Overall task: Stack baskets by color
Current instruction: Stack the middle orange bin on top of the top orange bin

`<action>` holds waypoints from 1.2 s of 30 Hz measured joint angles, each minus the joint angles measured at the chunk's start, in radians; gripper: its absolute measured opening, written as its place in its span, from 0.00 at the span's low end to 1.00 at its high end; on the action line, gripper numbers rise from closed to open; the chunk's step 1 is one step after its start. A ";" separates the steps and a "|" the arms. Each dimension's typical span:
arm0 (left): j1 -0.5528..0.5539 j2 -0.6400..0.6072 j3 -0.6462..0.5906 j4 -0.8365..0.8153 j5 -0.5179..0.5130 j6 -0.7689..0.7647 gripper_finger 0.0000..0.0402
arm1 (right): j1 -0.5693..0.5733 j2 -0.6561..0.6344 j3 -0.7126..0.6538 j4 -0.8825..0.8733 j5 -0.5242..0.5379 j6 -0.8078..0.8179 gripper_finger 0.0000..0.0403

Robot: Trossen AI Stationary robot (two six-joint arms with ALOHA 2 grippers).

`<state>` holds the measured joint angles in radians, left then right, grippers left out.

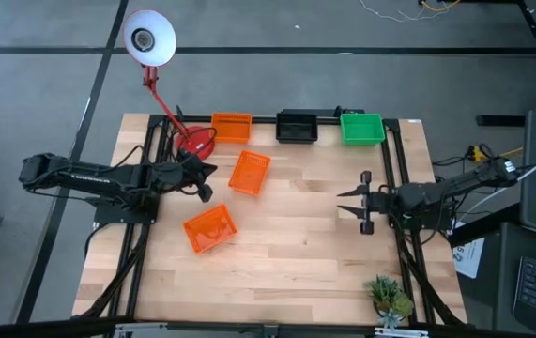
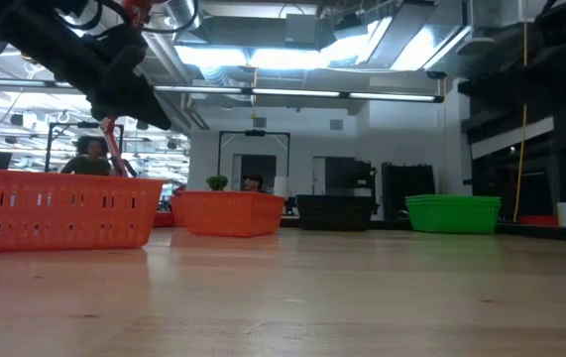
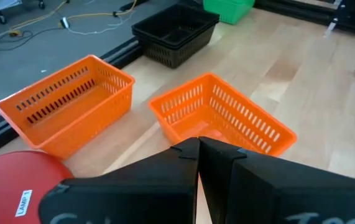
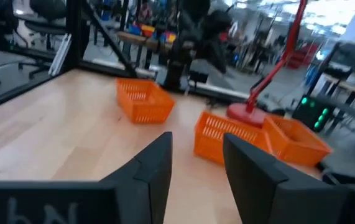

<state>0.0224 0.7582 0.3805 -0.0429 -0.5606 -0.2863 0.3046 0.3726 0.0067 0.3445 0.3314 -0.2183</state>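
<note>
Overhead, left claw [image 1: 204,180] closed, empty; right claw [image 1: 361,202] open; stacked baskets [image 1: 297,126] uncountable.

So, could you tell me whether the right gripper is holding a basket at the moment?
No, the right gripper is open and empty over bare table, well apart from every basket.

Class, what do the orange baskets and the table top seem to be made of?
Orange baskets: probably moulded plastic, with thin slotted walls, even colour and a slight sheen. Table top: looks like wood, pale jointed strips with visible grain and a smooth, faintly glossy finish.
</note>
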 joint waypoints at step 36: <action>-0.036 0.159 0.147 -0.153 0.338 -0.009 0.00 | -0.093 -0.347 0.010 -0.344 -0.325 0.110 0.36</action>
<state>-0.0133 0.9169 0.5275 -0.1961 -0.2230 -0.2953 0.2111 0.0257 0.0170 0.0005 0.0059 -0.1086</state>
